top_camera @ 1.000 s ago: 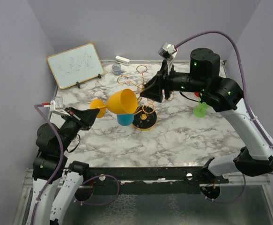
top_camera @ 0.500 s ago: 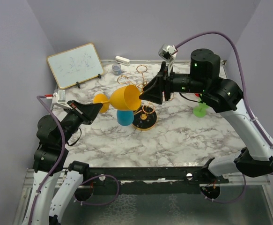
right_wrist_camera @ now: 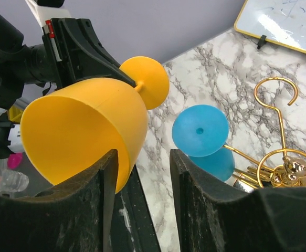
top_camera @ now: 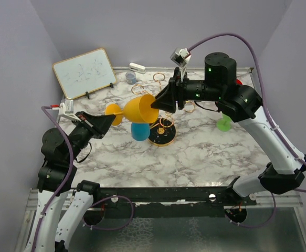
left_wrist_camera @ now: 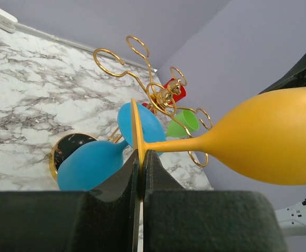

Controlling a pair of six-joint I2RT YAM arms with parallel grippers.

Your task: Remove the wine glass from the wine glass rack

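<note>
A yellow wine glass (top_camera: 139, 109) lies sideways in the air, left of the gold wine glass rack (top_camera: 162, 123). My left gripper (top_camera: 109, 119) is shut on the edge of its foot (left_wrist_camera: 137, 137); stem and bowl (left_wrist_camera: 268, 136) point right. My right gripper (top_camera: 158, 103) is open at the bowl's mouth (right_wrist_camera: 84, 126), with the bowl's wall between the jaws beside the left finger (right_wrist_camera: 108, 178). A blue wine glass (top_camera: 139, 131) hangs bowl-down on a rack arm, also seen in the left wrist view (left_wrist_camera: 90, 163) and the right wrist view (right_wrist_camera: 200, 130).
The rack's round black base (top_camera: 163, 137) stands mid-table. A green glass (top_camera: 225, 123) stands on the marble to the right, a red one (left_wrist_camera: 173, 89) behind the rack. A whiteboard (top_camera: 84, 73) leans at back left, with a small grey cup (top_camera: 130, 77) nearby.
My left gripper has lifted the yellow glass slightly up and right. My right arm has moved left, bringing its open jaws to the bowl's rim.
</note>
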